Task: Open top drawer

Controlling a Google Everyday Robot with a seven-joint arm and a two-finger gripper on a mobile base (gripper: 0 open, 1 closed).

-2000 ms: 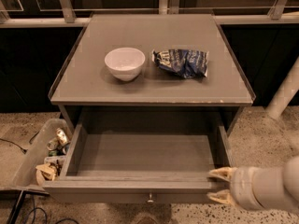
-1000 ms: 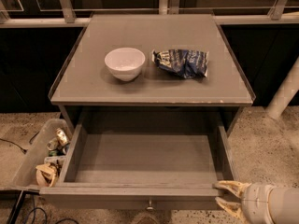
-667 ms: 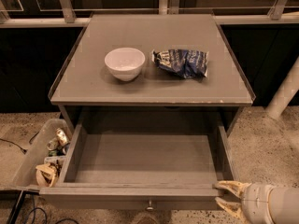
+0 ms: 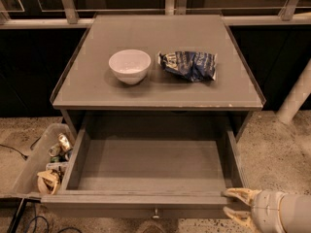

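The top drawer [image 4: 146,164] of the grey cabinet stands pulled far out toward me. Its plain grey box is empty inside. Its front edge [image 4: 136,199] runs along the bottom of the view, with the small round metal knob [image 4: 156,213] at centre. My gripper [image 4: 238,205] is at the bottom right, by the drawer's front right corner. Its two pale fingers [image 4: 242,194] are spread apart and hold nothing. The upper finger lies at the drawer's corner; I cannot tell whether it touches.
A white bowl [image 4: 129,65] and a crumpled blue snack bag [image 4: 188,64] sit on the cabinet top [image 4: 160,89]. A bin with rubbish [image 4: 43,164] stands on the floor at the left. A white post [image 4: 296,98] rises at the right. Cables [image 4: 29,222] lie at bottom left.
The gripper has moved toward me and to the right along the drawer's front right corner over two seconds; in the last second it has barely moved. The drawer stays open.
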